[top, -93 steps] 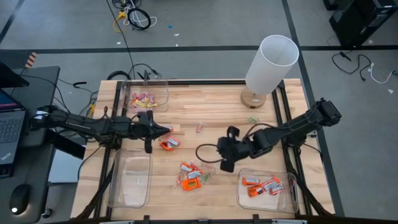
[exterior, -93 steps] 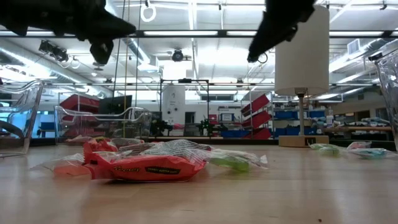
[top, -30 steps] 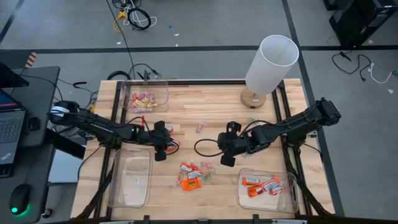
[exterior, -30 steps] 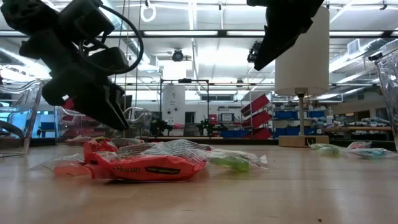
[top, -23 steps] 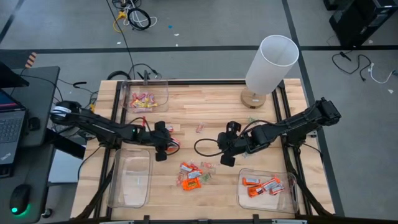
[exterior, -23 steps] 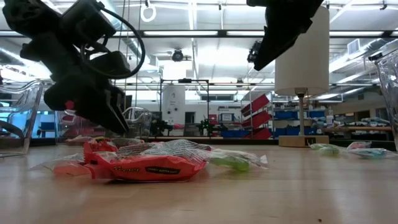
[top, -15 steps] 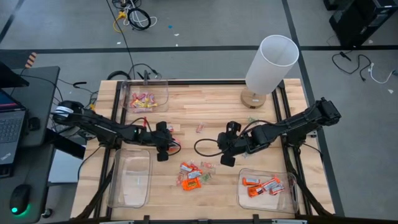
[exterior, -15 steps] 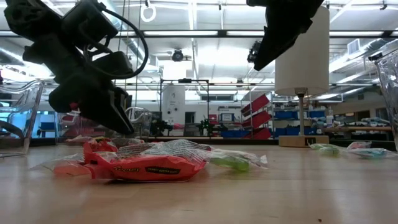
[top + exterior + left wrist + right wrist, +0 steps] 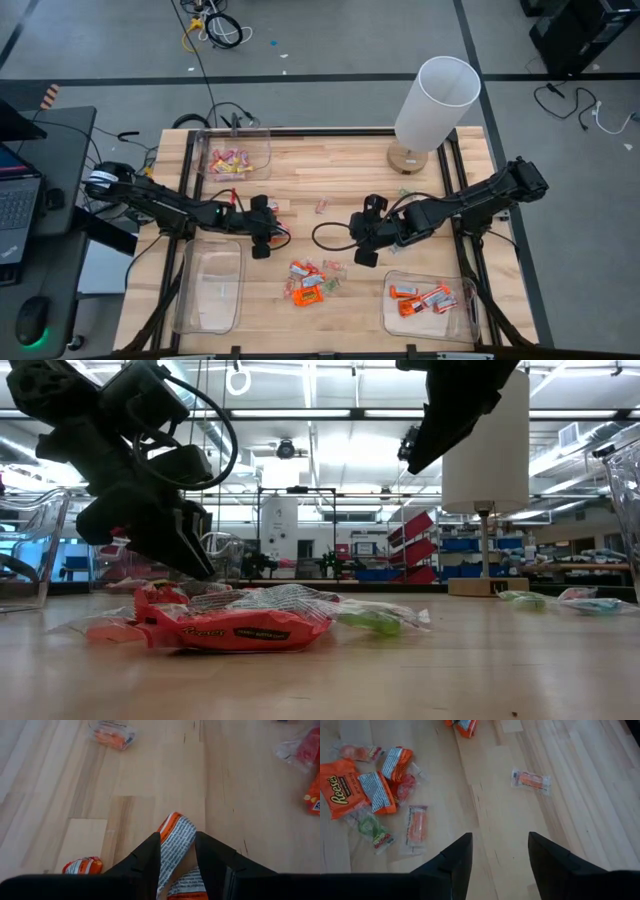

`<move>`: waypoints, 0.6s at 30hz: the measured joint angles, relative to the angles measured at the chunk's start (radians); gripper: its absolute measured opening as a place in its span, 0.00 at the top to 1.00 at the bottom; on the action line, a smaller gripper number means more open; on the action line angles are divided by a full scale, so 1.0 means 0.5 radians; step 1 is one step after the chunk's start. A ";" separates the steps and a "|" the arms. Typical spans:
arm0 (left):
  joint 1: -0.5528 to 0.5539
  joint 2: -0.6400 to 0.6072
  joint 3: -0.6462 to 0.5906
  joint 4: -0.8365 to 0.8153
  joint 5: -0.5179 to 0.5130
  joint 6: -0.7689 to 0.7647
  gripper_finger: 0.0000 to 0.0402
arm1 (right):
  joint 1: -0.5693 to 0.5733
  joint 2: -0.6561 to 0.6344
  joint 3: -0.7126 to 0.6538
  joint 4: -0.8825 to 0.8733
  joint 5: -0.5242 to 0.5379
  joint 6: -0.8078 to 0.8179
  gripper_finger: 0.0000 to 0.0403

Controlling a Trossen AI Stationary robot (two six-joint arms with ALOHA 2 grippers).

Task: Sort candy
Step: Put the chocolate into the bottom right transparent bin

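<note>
The left gripper [image 9: 177, 855] holds its 2 fingers part open over an orange candy [image 9: 176, 839], low over the wooden table [image 9: 340, 175] beside the empty bin [image 9: 210, 290]. The right gripper [image 9: 499, 851] hangs mid-table with fingers part open and empty. A loose pile of candy [image 9: 308, 282] lies between the arms; more fills the near bin [image 9: 430, 305] and far bin [image 9: 236, 156]. A white lamp [image 9: 435, 100] stands at the far edge, shelving in the room behind. The left arm has moved down.
</note>
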 joint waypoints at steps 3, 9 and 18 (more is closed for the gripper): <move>0.000 0.000 0.000 0.000 -0.024 -0.005 0.69 | 0.000 0.000 0.000 0.000 0.000 0.000 0.56; 0.000 0.010 0.000 0.005 -0.049 -0.051 0.65 | 0.000 0.000 0.000 0.000 0.000 0.000 0.56; 0.002 0.162 0.002 0.042 -0.073 -0.093 0.62 | 0.000 0.000 0.000 0.002 0.001 0.012 0.56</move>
